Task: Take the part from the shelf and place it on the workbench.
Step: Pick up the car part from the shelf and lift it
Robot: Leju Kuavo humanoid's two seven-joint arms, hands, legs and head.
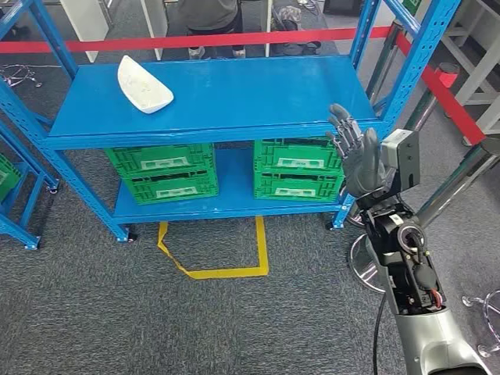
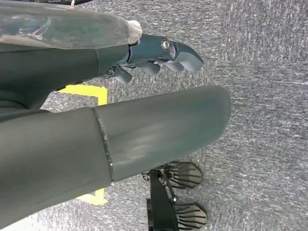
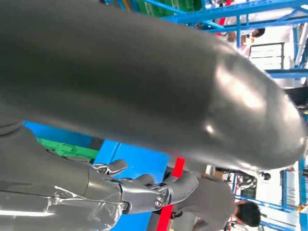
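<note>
Right robot hand [image 1: 358, 158], raised at the right front corner of the blue shelf [image 1: 248, 98], palm turned toward the shelf, fingers [image 1: 342, 129] spread and extended, grasping nothing; in the right wrist view the same robot hand [image 3: 145, 190] appears with its fingers slightly curved and apart, nothing between them, against the blue shelf surface and a red barrier tape [image 3: 171, 192]. The silver right arm [image 1: 436, 344] rises from the lower right, with a grey camera box [image 1: 404, 156] mounted at the wrist. Left robot hand [image 2: 152, 57], seen in the left wrist view hanging over grey carpet [image 2: 261, 72], fingers lightly bent and separated, released and holding nothing; a strip of yellow floor tape [image 2: 85, 91] lies beyond it. The part [image 1: 143, 86], a white, boat-shaped shell, rests on the top level of the shelf near its left rear, well apart from the right robot hand. On the lower shelf level stand four green crates [image 1: 162, 172] in two stacks of two, left and right. A yellow tape outline [image 1: 218, 262] marks the carpet in front of the shelf. Red barrier tape [image 1: 194, 41] runs behind the shelf, where a person's legs [image 1: 212, 27] stand.
</note>
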